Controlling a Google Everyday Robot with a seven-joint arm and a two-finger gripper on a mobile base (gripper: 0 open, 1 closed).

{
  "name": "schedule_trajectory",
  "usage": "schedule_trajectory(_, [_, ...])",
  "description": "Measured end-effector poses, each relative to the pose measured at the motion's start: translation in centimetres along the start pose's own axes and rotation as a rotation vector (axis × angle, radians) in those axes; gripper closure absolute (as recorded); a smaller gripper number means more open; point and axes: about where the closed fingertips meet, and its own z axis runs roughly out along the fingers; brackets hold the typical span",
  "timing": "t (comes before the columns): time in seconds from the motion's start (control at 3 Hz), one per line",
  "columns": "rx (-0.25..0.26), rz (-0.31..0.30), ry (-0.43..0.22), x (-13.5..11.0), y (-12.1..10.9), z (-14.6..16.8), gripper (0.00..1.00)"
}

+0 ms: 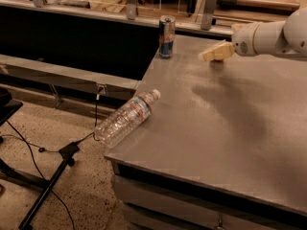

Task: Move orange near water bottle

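Hovering above the far side of the table (pixel 230 128), my gripper (pixel 207 55) hangs right of 1 upright drink can (pixel 166 36). Wide, narrow or holding something, I cannot tell. The orange I cannot make out. The water bottle (pixel 127 118) lies on its side, well apart, overhanging the left edge.

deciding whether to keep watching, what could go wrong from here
The water bottle lies on its side, its base overhanging the table edge; a nudge or a rolling orange could tip it off. The gripper hovers at the far side near the drink can, which a sweep might topple. The orange is not visible.
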Motion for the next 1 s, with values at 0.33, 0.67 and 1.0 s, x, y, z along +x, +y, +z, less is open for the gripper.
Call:
schedule_trajectory(0.33, [0.001,0.030,0.005,1.1,-0.7,1.0,0.00])
schedule_trajectory(0.67, [0.000,0.085,-0.001,2.5,-1.5,1.8,0.00])
schedule_trajectory(1.0, [-0.006,0.129,-0.014,3.4,-2.0,2.0,0.21])
